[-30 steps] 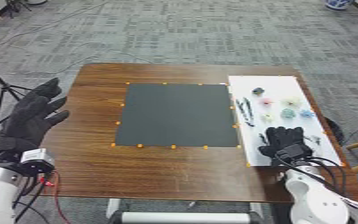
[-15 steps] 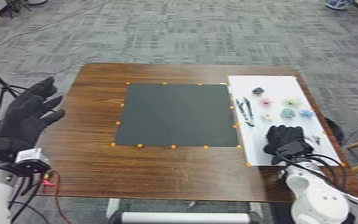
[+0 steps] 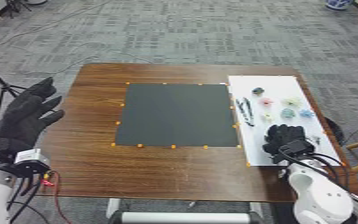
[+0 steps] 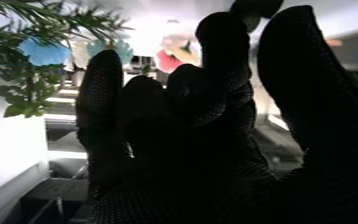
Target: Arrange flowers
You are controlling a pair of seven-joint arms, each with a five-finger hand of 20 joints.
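The left robot hand (image 3: 20,120), fingers loosely spread, empty, hangs by the tabletop's (image 3: 91,170) left edge. The right robot hand (image 3: 286,140), fingers relaxed, empty, blocks the white board's (image 3: 260,150) near part; beyond, flowers (image 3: 288,113) lie toward the right edge.

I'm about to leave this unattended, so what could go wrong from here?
The right hand could knock one flower while picking another: the blue flower and teal flower sit close together beyond it. The blue one, near the white sheet's outer edge, might also get nudged off.
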